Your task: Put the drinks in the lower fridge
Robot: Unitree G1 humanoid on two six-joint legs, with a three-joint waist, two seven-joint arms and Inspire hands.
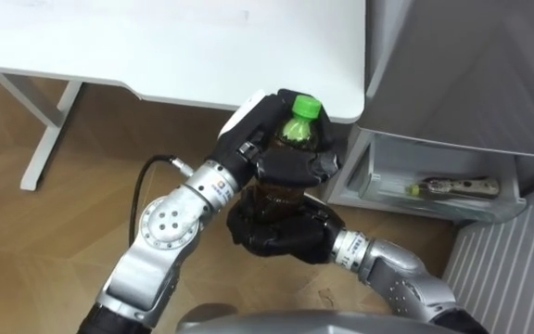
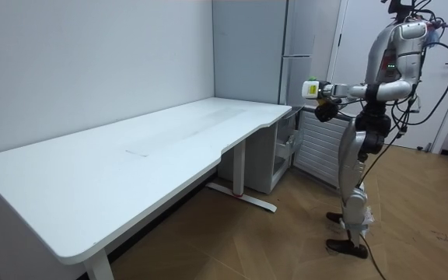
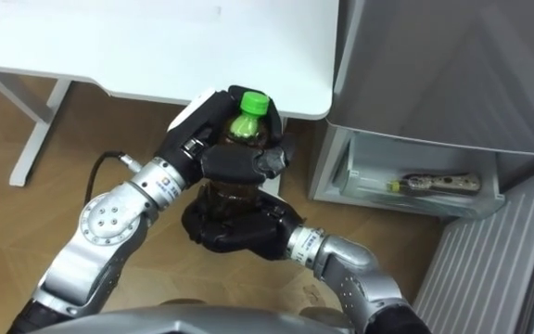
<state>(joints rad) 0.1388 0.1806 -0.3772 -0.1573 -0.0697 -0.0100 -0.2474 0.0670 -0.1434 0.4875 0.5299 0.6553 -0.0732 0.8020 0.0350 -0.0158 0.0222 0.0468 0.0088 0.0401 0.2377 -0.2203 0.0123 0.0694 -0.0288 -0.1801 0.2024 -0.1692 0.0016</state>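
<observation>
Green-capped bottle (image 1: 297, 133) is held upright by left hand (image 1: 256, 139) above and right hand (image 1: 281, 234) below (both curled round it); the open fridge drawer (image 1: 387, 162) lies to its right.

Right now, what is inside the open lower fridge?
One bottle lies on its side in the lower fridge; farther in is hidden beneath the grey panel.

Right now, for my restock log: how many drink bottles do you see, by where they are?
Green-capped dark plastic bottle held by left hand and right hand: 1
Light-labelled bottle lying in open lower compartment of grey fridge: 1
Total: 2
</observation>
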